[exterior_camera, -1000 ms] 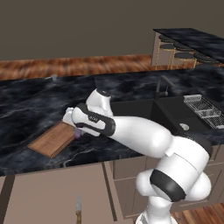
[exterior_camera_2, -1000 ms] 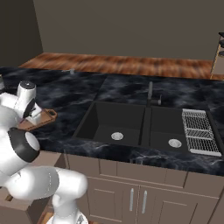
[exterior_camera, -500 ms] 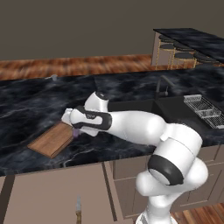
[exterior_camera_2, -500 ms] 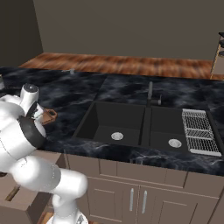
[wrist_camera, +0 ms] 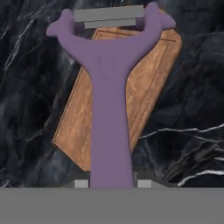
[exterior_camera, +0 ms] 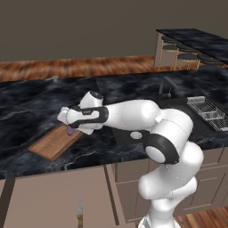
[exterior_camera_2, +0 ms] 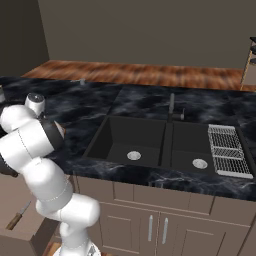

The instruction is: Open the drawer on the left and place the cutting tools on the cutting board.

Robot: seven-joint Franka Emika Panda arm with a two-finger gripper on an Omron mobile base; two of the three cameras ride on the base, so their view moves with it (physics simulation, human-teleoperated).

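- A rendered kitchen with a dark marbled counter (exterior_camera: 26,111) running across the middle of the left base view.
- The white robot arm (exterior_camera: 147,116) rises from the lower right of that view and reaches left across the counter.
- The gripper (exterior_camera: 70,129) sits left of centre in the left base view, directly over the far end of the cutting board (exterior_camera: 55,141).
- The claw is clenched on the purple peeler (wrist_camera: 109,105): in the hand view its handle runs up from between the fingertips at the bottom centre, and its Y-shaped head with a grey blade sits at the top of the frame.
- In the left base view a small purple bit of the peeler shows just under the gripper, at the board's edge.
- The cutting board is a brown wooden rectangle, lying flat and slanted on the counter, in the lower left part of the left base view.
- In the hand view the board lies behind the peeler, tilted across the centre of the frame; whether the peeler touches it cannot be told.
- The knife (exterior_camera: 80,213), with a brown handle and short blade, lies at the bottom left of the left base view, below the counter edge.
- In the right base view the knife shows at the lower left, inside the open drawer (exterior_camera_2: 30,227).
- A black double sink (exterior_camera_2: 150,145) fills the centre of the right base view, with a wire rack (exterior_camera_2: 227,150) at its right end.
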